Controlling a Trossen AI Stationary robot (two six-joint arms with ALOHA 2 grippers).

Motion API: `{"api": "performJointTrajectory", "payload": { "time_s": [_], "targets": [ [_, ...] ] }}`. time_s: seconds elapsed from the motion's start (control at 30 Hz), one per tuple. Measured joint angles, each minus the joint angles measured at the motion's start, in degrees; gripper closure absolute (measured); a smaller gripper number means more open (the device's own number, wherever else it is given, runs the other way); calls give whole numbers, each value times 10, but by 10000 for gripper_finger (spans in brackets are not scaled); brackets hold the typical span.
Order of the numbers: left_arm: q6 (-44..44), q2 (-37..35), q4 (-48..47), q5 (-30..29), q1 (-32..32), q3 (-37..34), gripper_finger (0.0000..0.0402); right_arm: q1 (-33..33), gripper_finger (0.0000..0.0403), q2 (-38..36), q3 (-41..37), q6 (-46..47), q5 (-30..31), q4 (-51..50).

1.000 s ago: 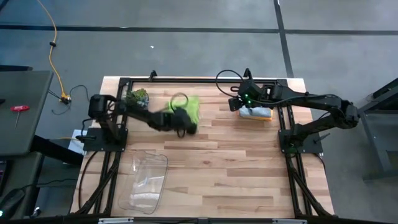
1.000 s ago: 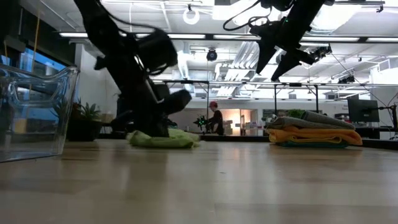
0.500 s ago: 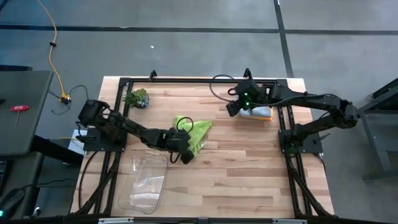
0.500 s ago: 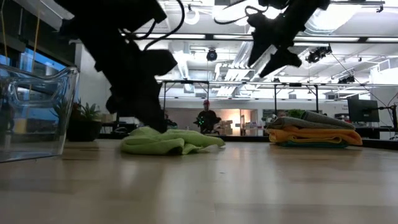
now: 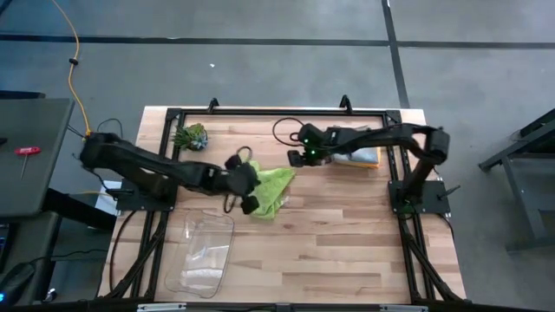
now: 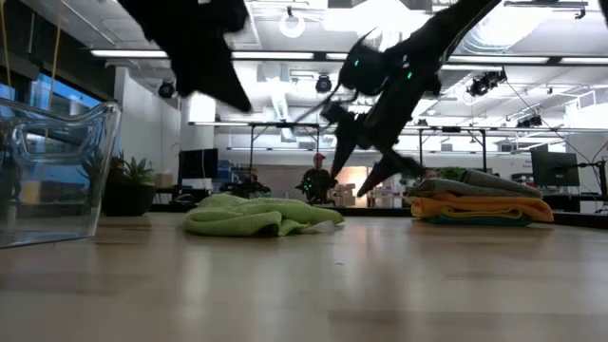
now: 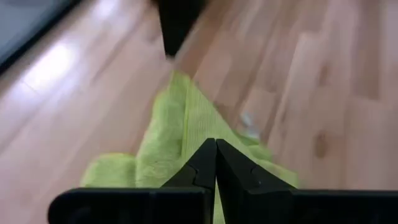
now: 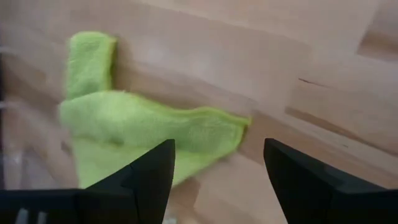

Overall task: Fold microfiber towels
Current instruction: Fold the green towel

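The lime green towel [image 5: 276, 185] lies crumpled on the table's middle; it also shows in the low view [image 6: 256, 217]. My left gripper [image 5: 250, 192] is shut and empty, raised above the towel's left part [image 7: 180, 130]; the low view shows it high over the table [image 6: 223, 81]. My right gripper [image 5: 299, 157] is open and empty, tipped down just above the towel's far right corner [image 8: 233, 130]; in the low view it hangs clear of the table [image 6: 361, 161]. The other towels lie in a folded stack [image 5: 364, 159] at the far right.
A clear plastic bin [image 5: 205, 253] lies at the near left. A small spiky plant [image 5: 191, 136] stands at the far left. The folded stack [image 6: 480, 205] lies behind my right arm. A person [image 6: 318, 180] stands in the room beyond.
My left gripper has dragged the lime towel from the far side toward the table's middle, then risen off it; the towel now lies crumpled. My right gripper has gone from above the folded stack toward the table's left, down toward the towel's far right corner.
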Motion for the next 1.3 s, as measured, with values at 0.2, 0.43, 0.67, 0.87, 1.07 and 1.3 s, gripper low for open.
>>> {"api": "performJointTrajectory", "payload": {
  "time_s": [0.2,0.43,0.67,0.87,1.07,1.3],
  "targets": [
    [15,-135,5,-14,1,0,401,1,164,53,0,7,5,-4],
    [13,-213,-2,-33,0,0,401,13,174,61,-1,28,30,31],
    [13,-218,-3,-33,0,-1,401,40,202,87,1,69,48,99],
    [8,-216,-10,-19,-2,-1,401,48,208,98,4,66,92,67],
    [6,-216,-11,-16,-5,-1,401,47,233,96,1,57,99,76],
    [8,-216,-11,-16,-5,-1,401,47,375,97,0,47,124,60]
  ]
}}
